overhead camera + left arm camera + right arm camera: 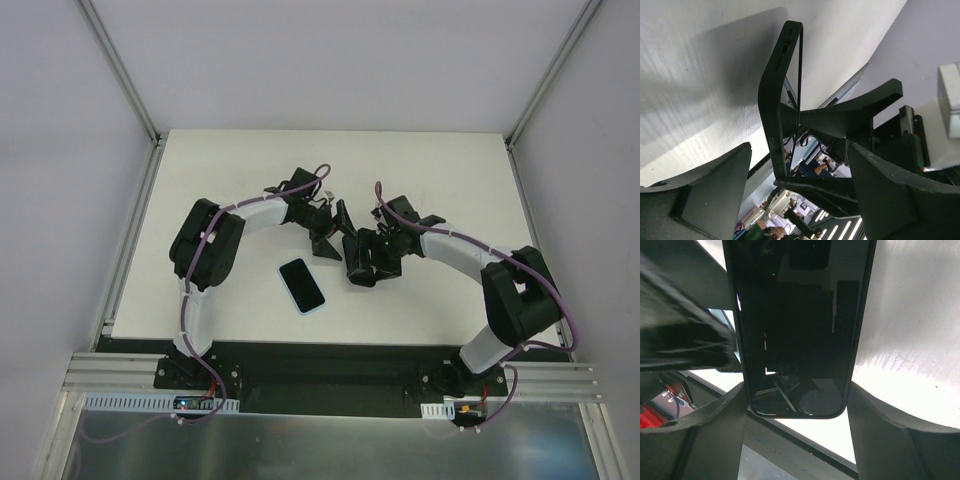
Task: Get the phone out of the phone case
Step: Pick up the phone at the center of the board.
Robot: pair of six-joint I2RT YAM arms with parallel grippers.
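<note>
Phone (302, 285) lay flat on the white table (240, 160), dark face up, beside a second phone in a black phone case (770, 100). The right gripper (796, 390) clamped the case. The left gripper (800, 150) stood open around it, not touching.

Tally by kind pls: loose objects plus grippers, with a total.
phone: 2
phone case: 1
grippers: 2 (left gripper, right gripper)
Total: 5

phone (797, 325) top cropped, screen detail too dark
</note>
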